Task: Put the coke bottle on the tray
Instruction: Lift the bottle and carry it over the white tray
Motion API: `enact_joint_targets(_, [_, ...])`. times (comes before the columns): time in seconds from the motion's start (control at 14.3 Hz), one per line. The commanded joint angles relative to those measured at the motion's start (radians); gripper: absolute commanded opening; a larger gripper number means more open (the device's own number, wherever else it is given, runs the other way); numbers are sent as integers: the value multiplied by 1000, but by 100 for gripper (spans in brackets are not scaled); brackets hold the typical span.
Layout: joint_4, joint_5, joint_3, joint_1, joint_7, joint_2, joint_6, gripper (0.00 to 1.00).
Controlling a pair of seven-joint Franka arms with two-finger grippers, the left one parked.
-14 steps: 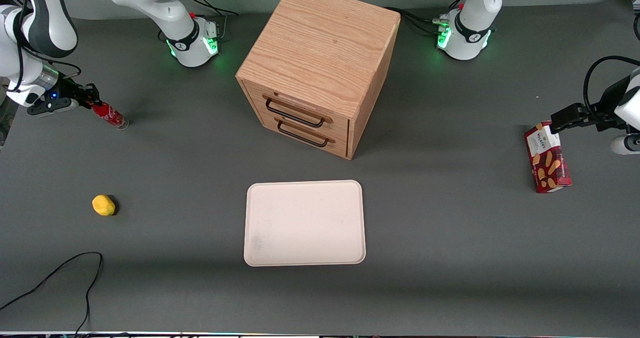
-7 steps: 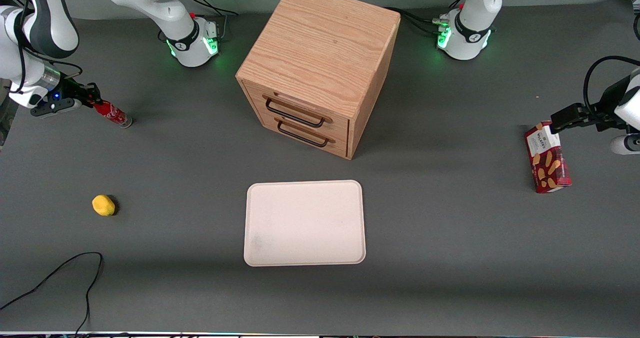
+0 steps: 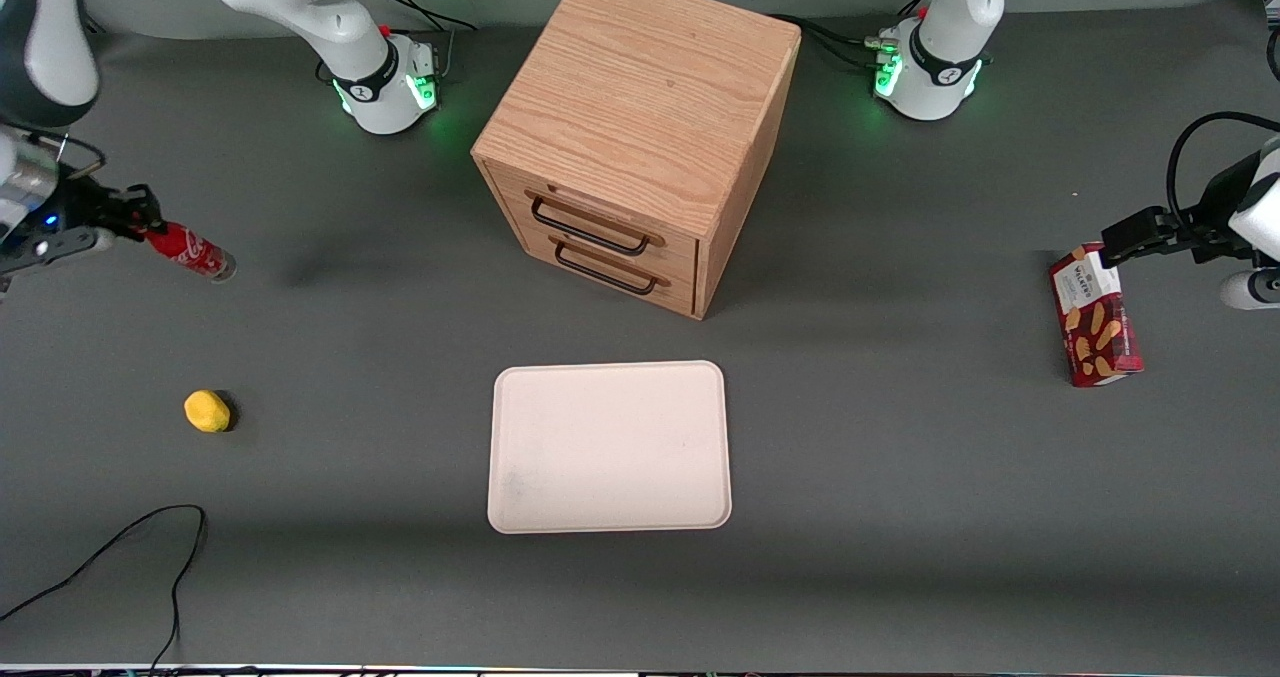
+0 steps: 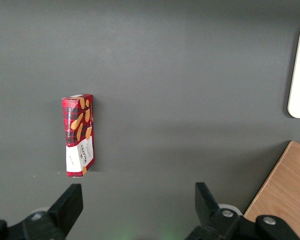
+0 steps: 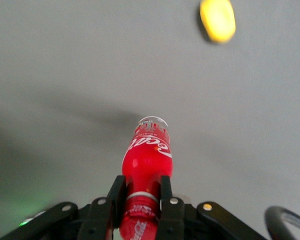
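My right gripper is at the working arm's end of the table, lifted above the surface, shut on the coke bottle at its neck and cap. The small red bottle hangs tilted, its clear base pointing toward the tray and downward. In the right wrist view the black fingers clamp the bottle just below the cap, with the gripper around its neck. The cream-white tray lies flat at the table's middle, nearer the front camera than the cabinet, well apart from the bottle.
A wooden drawer cabinet stands above the tray in the front view. A yellow lump lies on the table near the working arm's end, also in the right wrist view. A red biscuit box lies at the parked arm's end. A black cable curls near the front edge.
My right gripper has risen with the bottle held in it, shifting toward the table's end and the front camera; the bottle's shadow has separated from it.
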Motion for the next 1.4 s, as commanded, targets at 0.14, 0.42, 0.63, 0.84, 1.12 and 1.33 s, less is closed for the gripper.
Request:
enact_joint_targets(0.14, [559,148,83,0,-23,337,-285,3])
enact_joint_targets(0.42, [767,271,151,1,110,442,-333,3])
enact_joint_targets(0.63, [915,265,302,0,259,534,-333,4])
enact_joint_targets(0.84, [1058,242,415,1,333,653,-321,4])
enact_joint_targets(1.12, [1089,227,527,6,390,767,-183,4])
enact_joint_targets(1.33, [1086,120,619,9,456,841,-74,4])
